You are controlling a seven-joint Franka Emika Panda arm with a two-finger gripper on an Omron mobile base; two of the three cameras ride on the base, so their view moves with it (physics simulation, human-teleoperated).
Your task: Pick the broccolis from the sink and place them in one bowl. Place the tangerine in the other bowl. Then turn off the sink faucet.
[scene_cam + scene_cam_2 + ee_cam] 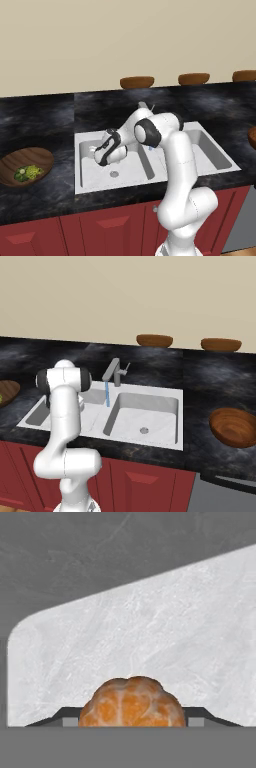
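pincer [132, 724]: down inside the left basin of the sink [90, 175], fingers spread about as wide as the tangerine [132, 703]; one dark fingertip [65, 716] shows at each side of the fruit, tight against it, so it looks gripped
tangerine: between the pincer fingers, over the white floor of the left basin, near a rounded basin corner in the hand view
sink: white double basin set in the black tabletop [40, 120]; landmark for the rest
arm: bent forward and down from in front of the sink into the left basin, wrist low over the basin floor
sink faucet [114, 373]: at the back rim of the sink, at the divider; thin blue stream [107, 394] of water running down from the spout
broccolis [27, 173]: green and yellow-green bits in the wide wooden bowl [37, 159] on the tabletop left of the sink; cannot count separate florets
other bowl [235, 426]: wide dark wood, on the tabletop right of the sink, well apart from it
stools: brown, in a row beyond the far edge of the tabletop behind the sink
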